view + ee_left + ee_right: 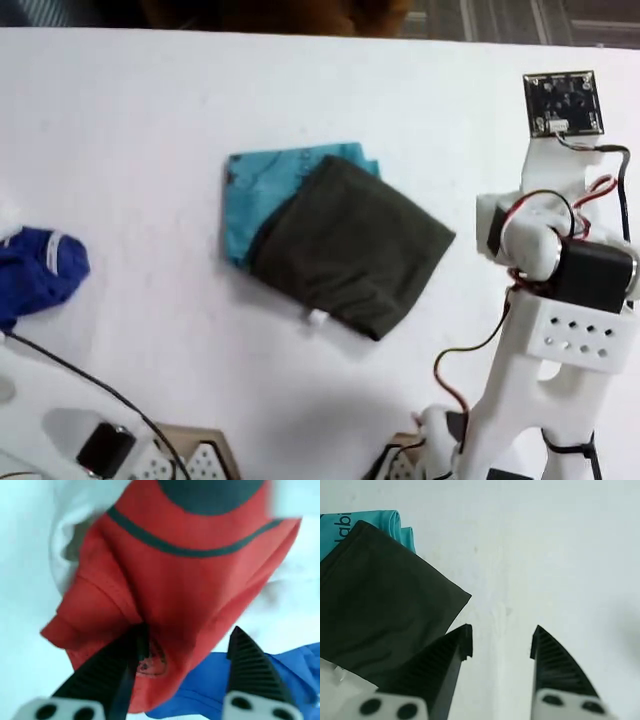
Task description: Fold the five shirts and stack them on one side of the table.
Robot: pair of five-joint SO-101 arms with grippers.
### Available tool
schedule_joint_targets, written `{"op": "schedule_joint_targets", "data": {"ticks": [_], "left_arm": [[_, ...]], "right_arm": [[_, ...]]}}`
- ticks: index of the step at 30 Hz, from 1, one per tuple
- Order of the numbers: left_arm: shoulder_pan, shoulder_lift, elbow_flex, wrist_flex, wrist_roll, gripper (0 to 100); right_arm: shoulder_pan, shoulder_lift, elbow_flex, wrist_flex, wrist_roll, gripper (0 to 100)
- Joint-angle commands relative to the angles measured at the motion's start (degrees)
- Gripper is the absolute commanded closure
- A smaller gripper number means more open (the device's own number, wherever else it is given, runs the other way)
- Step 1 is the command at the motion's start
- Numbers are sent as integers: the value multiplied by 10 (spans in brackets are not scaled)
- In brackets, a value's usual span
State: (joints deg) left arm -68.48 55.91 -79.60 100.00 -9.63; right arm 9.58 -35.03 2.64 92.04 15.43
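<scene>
White worktop. Red shirt likely soft, light, limp; grip bunched hem edge. Left pincer spread astride it. Right pincer spread, empty, beside folded dark shirt.

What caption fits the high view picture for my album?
Folded dark shirt lies on a teal shirt on the white table; a crumpled blue shirt sits apart.

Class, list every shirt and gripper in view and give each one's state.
dark shirt: folded, lying on the teal shirt.
teal shirt: folded, partly covered.
blue shirt: crumpled.
red shirt: bunched, unfolded.
left gripper: open, over the red shirt.
right gripper: open, empty.
</scene>
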Motion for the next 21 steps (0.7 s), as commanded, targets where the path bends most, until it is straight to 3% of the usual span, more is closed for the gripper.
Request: {"op": "schedule_joint_targets", "data": {"ticks": [1, 9, 13, 16, 21], "left_arm": [[47, -40, -62, 25, 2, 729], [149, -153, -33, 26, 3, 729], [239, -248, 119, 26, -4, 729], [348, -319, 272, 25, -40, 729], [517, -351, 450, -31, 21, 729]], "right_arm": [[0, -12, -1, 3, 0, 800], [-51, -16, 118, -1, 20, 800], [-129, -16, 183, -4, 67, 800], [-166, -16, 208, -10, 73, 799], [-174, -16, 226, -25, 73, 798]]}}
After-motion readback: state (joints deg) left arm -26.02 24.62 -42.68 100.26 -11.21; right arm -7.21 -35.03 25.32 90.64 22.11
